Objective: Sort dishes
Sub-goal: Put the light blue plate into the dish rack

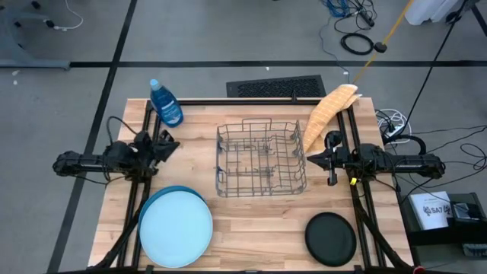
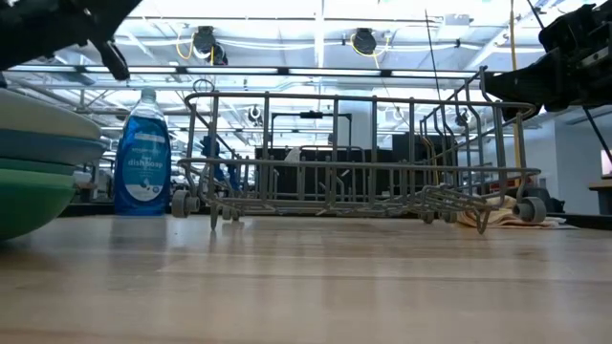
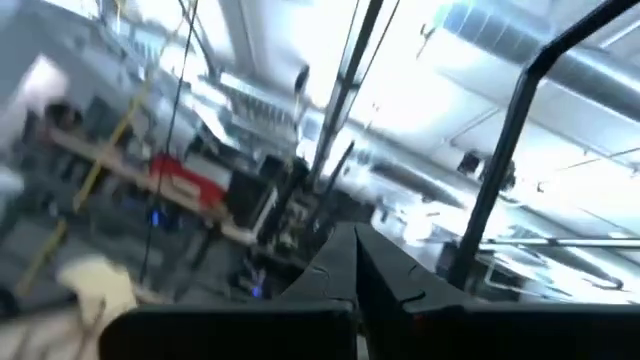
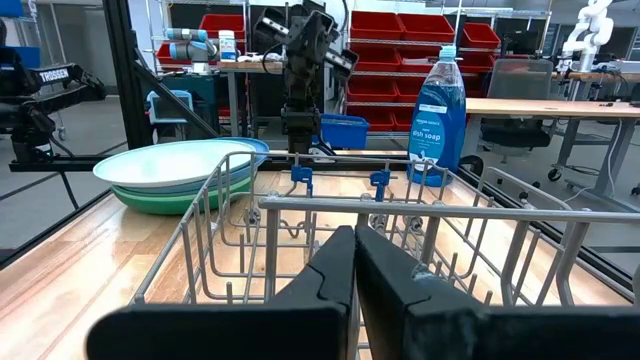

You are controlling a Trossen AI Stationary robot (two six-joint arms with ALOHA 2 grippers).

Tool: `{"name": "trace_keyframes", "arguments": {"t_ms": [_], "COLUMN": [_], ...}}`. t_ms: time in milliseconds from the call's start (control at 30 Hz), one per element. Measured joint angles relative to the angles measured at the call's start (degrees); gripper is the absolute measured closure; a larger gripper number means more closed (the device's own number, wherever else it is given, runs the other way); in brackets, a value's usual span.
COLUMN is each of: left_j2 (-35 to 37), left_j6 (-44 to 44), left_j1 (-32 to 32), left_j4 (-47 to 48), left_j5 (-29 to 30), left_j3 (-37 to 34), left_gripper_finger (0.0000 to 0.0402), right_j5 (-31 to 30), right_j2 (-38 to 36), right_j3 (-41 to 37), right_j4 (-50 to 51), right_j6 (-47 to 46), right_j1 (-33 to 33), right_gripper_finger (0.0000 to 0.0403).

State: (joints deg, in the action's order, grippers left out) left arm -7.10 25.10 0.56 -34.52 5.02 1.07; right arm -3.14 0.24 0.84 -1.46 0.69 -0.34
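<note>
Plate stack (image 1: 176, 226) near the shut, empty left tool (image 1: 169, 144); black plate (image 1: 331, 237) near the shut, empty right tool (image 1: 310, 159).

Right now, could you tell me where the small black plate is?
In the high view, the black plate lies alone at the table's near right corner, below the right gripper and right of the wire rack.

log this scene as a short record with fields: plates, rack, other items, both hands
plate stack: light blue plate on top, near left of table; blue, teal and green rims below it in the low view
black plate: alone, near right, apart from the stack
wire rack: table centre, no plates in it
soap bottle: upright, far left corner
yellow cloth: far right, beside the rack
left hand: shut, holding nothing, raised left of the rack
right hand: shut, holding nothing, at the rack's right side
</note>
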Motion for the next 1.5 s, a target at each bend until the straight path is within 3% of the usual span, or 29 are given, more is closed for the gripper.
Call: {"name": "trace_keyframes", "arguments": {"t_ms": [333, 467, 667, 767, 867, 933, 1233, 1500], "left_j2": [-18.5, -26.1, -34.8, -37.0, -38.4, -39.4, -43.6, -53.9], "left_j6": [-6.7, -12.9, -14.8, -12.9, -12.1, -12.9, -18.0, -27.6], "left_j1": [5.6, 6.6, 6.6, 6.8, 8.9, 11.7, 23.4, 28.7], "left_j4": [0.4, 5.5, -2.5, 10.2, 30.9, 39.7, 53.0, 54.5], "left_j5": [-9.3, -7.9, -9.9, -16.0, -15.6, -14.5, -8.3, -3.8], "left_j3": [12.5, 18.9, 23.8, 27.6, 31.7, 33.2, 37.8, 39.7], "left_gripper_finger": [0.0401, 0.0401, 0.0401, 0.0398, 0.038, 0.0361, 0.0263, 0.0251], "right_j5": [0.0, 0.0, 0.0, -0.1, -0.2, -0.2, -0.1, -0.1], "right_j2": [0.0, 0.0, 0.0, 0.0, 0.0, 0.0, 0.0, 0.0], "right_j3": [0.0, 0.0, 0.0, 0.0, 0.0, 0.0, 0.0, 0.0], "right_j4": [0.0, 0.0, 0.0, -0.3, -0.5, -0.5, -0.6, -0.5], "right_j6": [0.0, 0.0, 0.0, 1.0, 1.8, 1.5, 1.6, 1.8], "right_j1": [0.0, 0.0, 0.0, 0.0, 0.0, 0.0, 0.0, 0.0], "right_gripper_finger": [0.0394, 0.0394, 0.0394, 0.0394, 0.0394, 0.0394, 0.0394, 0.0394]}}
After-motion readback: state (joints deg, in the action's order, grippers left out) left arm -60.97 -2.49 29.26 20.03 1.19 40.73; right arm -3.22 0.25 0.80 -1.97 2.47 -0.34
